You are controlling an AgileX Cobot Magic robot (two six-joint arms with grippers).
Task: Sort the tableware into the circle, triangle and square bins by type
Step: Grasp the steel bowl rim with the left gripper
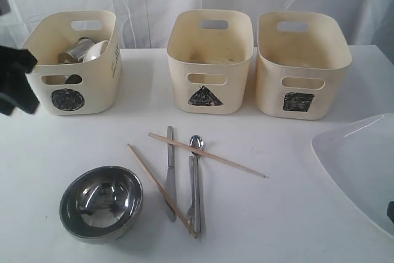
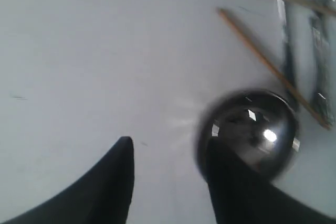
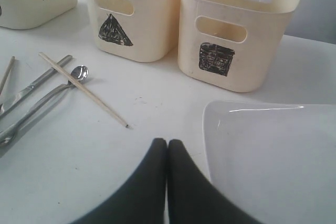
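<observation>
A steel bowl (image 1: pixel 101 202) stands at the front left of the table. To its right lie the knife (image 1: pixel 170 173), spoon (image 1: pixel 197 152) and fork (image 1: pixel 192 195), crossed by two chopsticks (image 1: pixel 206 155). The circle bin (image 1: pixel 74 63) holds a steel mug (image 1: pixel 77 50) and a small white bowl (image 1: pixel 98 49). The large white plate (image 1: pixel 363 164) lies at the right edge. My left gripper (image 2: pixel 169 148) hangs open above the table beside the steel bowl (image 2: pixel 252 129), with nothing between its fingers. My right gripper (image 3: pixel 167 142) is shut and empty, next to the plate (image 3: pixel 273 150).
The triangle bin (image 1: pixel 210 60) and the square bin (image 1: pixel 301 63) stand in the back row to the right of the circle bin. A white curtain hangs behind them. Bare tabletop lies between the cutlery and the plate.
</observation>
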